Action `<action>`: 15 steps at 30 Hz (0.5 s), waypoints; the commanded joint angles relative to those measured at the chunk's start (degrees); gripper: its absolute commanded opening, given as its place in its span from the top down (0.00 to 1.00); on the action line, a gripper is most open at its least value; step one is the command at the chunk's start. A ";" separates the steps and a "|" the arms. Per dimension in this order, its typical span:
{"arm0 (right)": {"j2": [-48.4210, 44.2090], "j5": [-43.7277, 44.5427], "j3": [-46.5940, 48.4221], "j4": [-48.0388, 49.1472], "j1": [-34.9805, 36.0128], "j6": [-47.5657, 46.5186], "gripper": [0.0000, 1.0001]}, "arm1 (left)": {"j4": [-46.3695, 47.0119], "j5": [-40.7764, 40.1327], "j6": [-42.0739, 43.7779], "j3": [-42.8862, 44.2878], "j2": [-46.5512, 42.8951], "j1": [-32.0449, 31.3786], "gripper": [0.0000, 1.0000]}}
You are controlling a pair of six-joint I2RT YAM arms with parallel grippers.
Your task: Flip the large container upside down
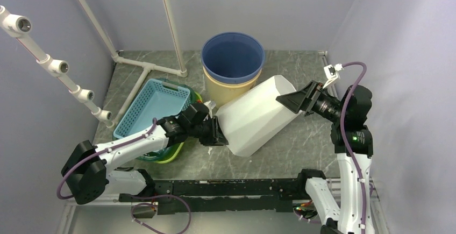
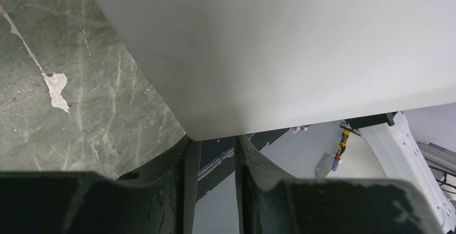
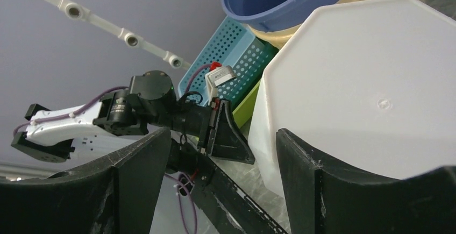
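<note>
At the left claw (image 2: 214, 139): drawn in to a slim gap, fingertips (image 2: 183, 161) nipping the lower corner of the rim of the large container (image 1: 257, 117). From above, reaching in from the left at the container's mouth end. At the right claw (image 1: 294, 99): spread wide, gripping nothing, tips right up against the edge of the octagonal base, with that base looming just beyond the two black fingers (image 3: 134, 175) in the right wrist view. Between the two claws: the white container on its side, tilted, mouth toward the left and the near edge, base raised toward the right and the rear, lower edge down on the grey marbled desk (image 1: 301, 142). Not yet upside down. Just behind its upper flank, touching or very nearly so: a blue bucket (image 1: 215, 70) nested upright in a cream bucket (image 1: 231, 91). Left of those, beyond the left claw: a light blue slotted basket (image 1: 161, 86) sitting in green tubs (image 1: 175, 152). Further back and to the left: white pipe framing (image 1: 145, 68), flat along the desk and rising from it.
</note>
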 commanded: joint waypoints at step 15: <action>7.08 13.79 9.52 -21.43 17.96 -8.91 0.20 | 5.44 -3.69 0.69 0.85 -1.81 -1.96 0.63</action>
